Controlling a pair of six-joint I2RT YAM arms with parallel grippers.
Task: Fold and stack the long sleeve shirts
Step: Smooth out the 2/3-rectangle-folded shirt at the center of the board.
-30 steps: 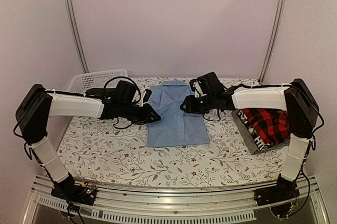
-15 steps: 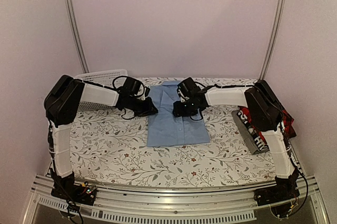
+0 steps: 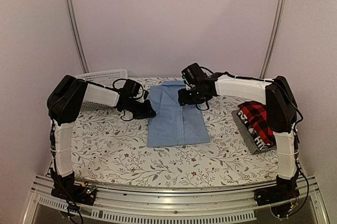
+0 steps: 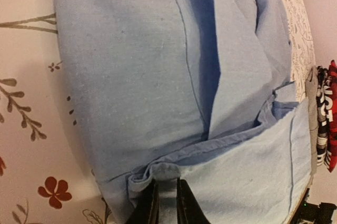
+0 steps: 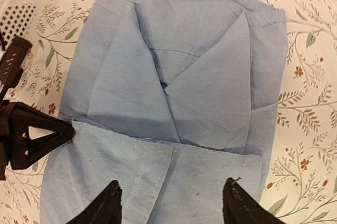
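Observation:
A light blue button-up shirt [image 3: 176,118] lies folded at the middle of the table. My left gripper [image 3: 151,112] sits at its left edge, jaws shut on a bunched fold of the blue shirt's hem [image 4: 166,174]; its gripper [image 4: 167,200] shows only two narrow dark fingertips. My right gripper [image 3: 183,97] hovers over the shirt's far half, open wide [image 5: 172,197] above the blue cloth [image 5: 179,87], holding nothing. The red-and-black plaid shirt [image 3: 261,120] rests folded on the grey shirt [image 3: 246,129] at the right.
A white lattice basket [image 3: 97,79] stands at the back left behind the left arm. The floral tablecloth [image 3: 121,150] shows in front of the blue shirt. The left gripper [image 5: 31,135] appears at the left of the right wrist view.
The right gripper has moved toward the back of the shirt and opened wider. The left gripper has closed further on the shirt's left edge, its arm's elbow raised.

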